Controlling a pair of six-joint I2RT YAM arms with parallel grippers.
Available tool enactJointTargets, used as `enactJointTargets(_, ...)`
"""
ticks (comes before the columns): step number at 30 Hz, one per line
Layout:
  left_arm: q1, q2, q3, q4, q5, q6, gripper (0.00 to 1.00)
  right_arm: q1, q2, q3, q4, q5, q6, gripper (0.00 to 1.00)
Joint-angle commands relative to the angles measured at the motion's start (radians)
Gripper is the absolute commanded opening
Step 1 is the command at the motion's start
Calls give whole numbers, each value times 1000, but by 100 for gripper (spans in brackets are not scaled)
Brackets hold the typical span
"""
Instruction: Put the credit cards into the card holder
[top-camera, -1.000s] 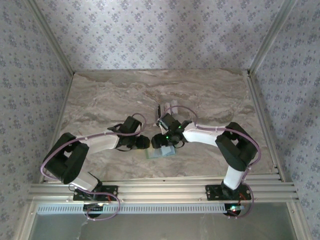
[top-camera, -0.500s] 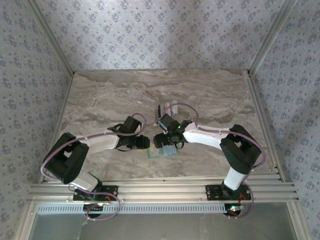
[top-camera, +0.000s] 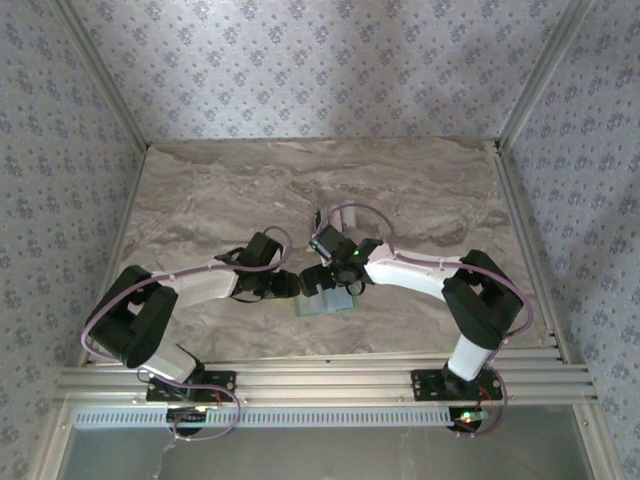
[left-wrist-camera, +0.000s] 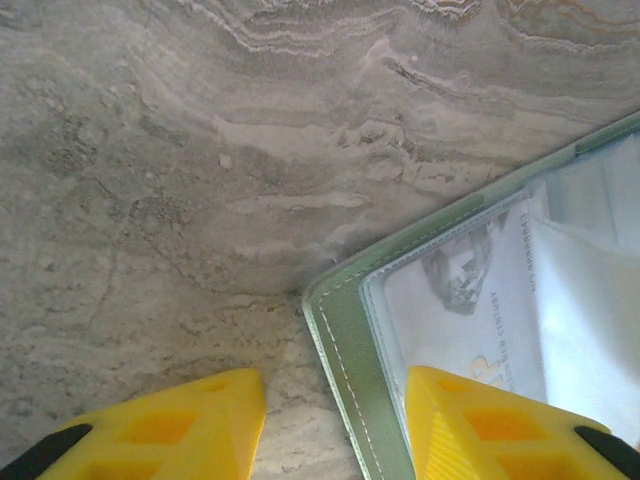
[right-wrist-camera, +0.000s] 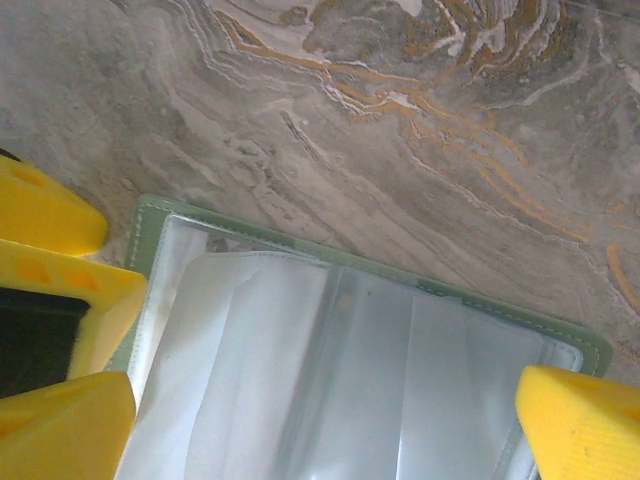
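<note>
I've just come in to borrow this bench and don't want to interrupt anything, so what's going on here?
Two robot arms are working over a green card holder that lies open on the marble table, near its front edge. The left tool straddles one corner of the holder, jaws apart. The right tool hangs wide open above the clear plastic pockets. A printed card sits under the plastic.

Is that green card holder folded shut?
No, the card holder lies open on the marble table, its clear plastic pockets facing up inside the green stitched border.
</note>
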Motion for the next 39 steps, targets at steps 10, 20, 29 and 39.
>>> enactJointTargets(10, 44, -91, -57, -79, -103, -18, 46, -139, -139, 24, -56, -96, -46, 99)
enactJointTargets(20, 73, -296, -27, -148, -178, -37, 52, -378, -58, 158, -36, -200, -78, 78)
enactJointTargets(29, 76, -183, 196, -156, -102, -44, 56, -484, 169, 368, -17, -273, -88, 58)
enactJointTargets(39, 79, 1, 305, -43, -74, -49, 56, -525, 284, 469, -49, -284, -97, 40)
